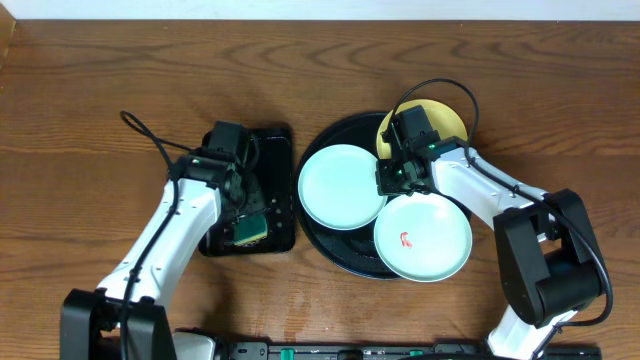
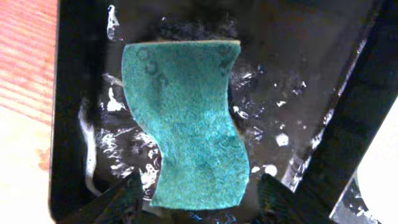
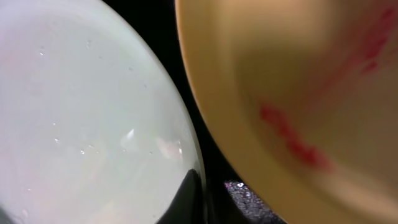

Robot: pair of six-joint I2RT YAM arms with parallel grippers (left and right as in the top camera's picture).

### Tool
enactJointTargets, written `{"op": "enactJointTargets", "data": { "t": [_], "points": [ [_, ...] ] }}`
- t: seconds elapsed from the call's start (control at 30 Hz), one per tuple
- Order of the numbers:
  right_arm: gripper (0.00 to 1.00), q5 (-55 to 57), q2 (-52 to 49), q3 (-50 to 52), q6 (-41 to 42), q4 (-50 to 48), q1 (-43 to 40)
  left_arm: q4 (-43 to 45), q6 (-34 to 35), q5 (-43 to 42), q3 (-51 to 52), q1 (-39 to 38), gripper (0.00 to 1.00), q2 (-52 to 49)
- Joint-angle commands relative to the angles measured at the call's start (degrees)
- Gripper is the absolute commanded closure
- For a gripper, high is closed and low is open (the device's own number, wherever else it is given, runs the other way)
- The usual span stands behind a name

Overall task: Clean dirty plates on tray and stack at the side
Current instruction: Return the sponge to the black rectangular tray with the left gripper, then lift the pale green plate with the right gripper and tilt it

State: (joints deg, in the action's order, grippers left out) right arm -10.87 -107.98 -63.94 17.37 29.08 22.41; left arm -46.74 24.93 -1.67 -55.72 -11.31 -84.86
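Three plates lie on the round black tray (image 1: 330,252). A clean mint-blue plate (image 1: 340,188) (image 3: 87,112) is at the left. Another mint-blue plate (image 1: 423,238) with a red smear is at the front right. A yellow plate (image 1: 445,122) (image 3: 280,74) with red smears sits at the back, partly under my right arm. My right gripper (image 1: 392,176) (image 3: 211,186) is shut on the right rim of the clean mint-blue plate. My left gripper (image 1: 246,212) (image 2: 199,193) is open over a green sponge (image 1: 250,230) (image 2: 186,118), a finger on either side of its near end.
The sponge lies flat on a small rectangular black tray (image 1: 276,140) (image 2: 298,62), wet and glinting, just left of the round tray. Bare wooden table (image 1: 90,110) surrounds both trays. A black cable (image 1: 150,135) loops off the left arm.
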Motion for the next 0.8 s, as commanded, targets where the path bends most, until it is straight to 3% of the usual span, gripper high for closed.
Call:
{"op": "enactJointTargets", "data": {
  "t": [0.0,0.07,0.13,0.3,0.47,0.77],
  "points": [
    [0.89,2.08,0.72,1.01,-0.9,0.35,0.2,-2.82,-1.16,-1.86,-4.37,0.37,0.33,5.86],
    [0.9,2.08,0.59,1.07,-0.9,0.31,0.2,-4.72,-1.18,-1.81,-5.38,0.37,0.32,8.87],
    [0.99,2.08,0.28,1.07,-0.9,0.31,0.2,-6.51,-1.16,-1.79,-5.9,0.37,0.28,12.76],
    [0.99,2.27,1.95,0.72,-1.18,0.7,0.15,-10.34,-1.97,-1.75,-5.9,0.37,0.23,22.29],
    [0.99,4.5,10.8,-0.7,-2.47,0.48,0.2,-11.74,-1.99,-1.77,-5.9,0.37,0.18,29.0],
    [0.99,4.46,20.72,-1.68,-3.06,-5.31,3.48,-11.74,-1.99,-1.77,-5.9,0.37,0.18,32.13]
  ]
}}
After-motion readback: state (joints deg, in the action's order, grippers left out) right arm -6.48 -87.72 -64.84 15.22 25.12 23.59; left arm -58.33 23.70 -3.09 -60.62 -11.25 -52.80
